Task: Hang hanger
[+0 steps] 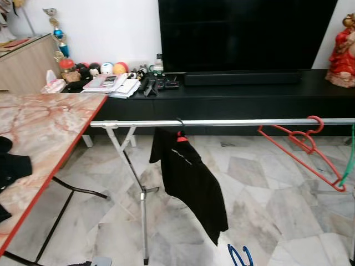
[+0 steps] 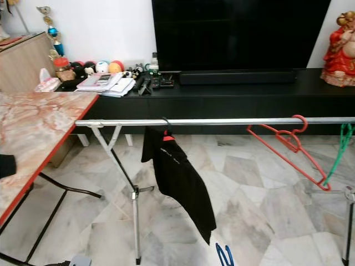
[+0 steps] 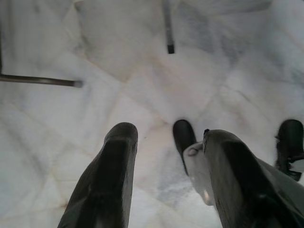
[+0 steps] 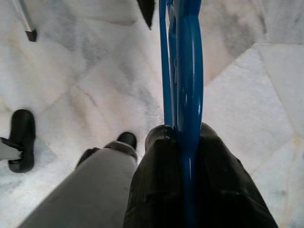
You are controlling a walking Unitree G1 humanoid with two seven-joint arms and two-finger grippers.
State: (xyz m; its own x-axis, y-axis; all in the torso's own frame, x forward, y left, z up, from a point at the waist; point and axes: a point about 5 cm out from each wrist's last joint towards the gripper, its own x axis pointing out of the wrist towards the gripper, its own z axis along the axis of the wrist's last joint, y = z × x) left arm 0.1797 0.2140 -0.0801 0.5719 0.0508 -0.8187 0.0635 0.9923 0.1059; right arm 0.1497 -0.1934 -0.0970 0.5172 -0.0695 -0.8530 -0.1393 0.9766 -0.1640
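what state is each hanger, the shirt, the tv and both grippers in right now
blue hanger: clamped in right gripper, not on rail
red hanger: hooked on rail, tilted, bare
green hanger: hanging on rail
black shirt: hanging on rail
TV: off
left gripper: open, above floor

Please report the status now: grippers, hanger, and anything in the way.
Right gripper shut on blue hanger, held low. Left gripper open, idle. Rail carries black shirt, red hanger; free gap between them.
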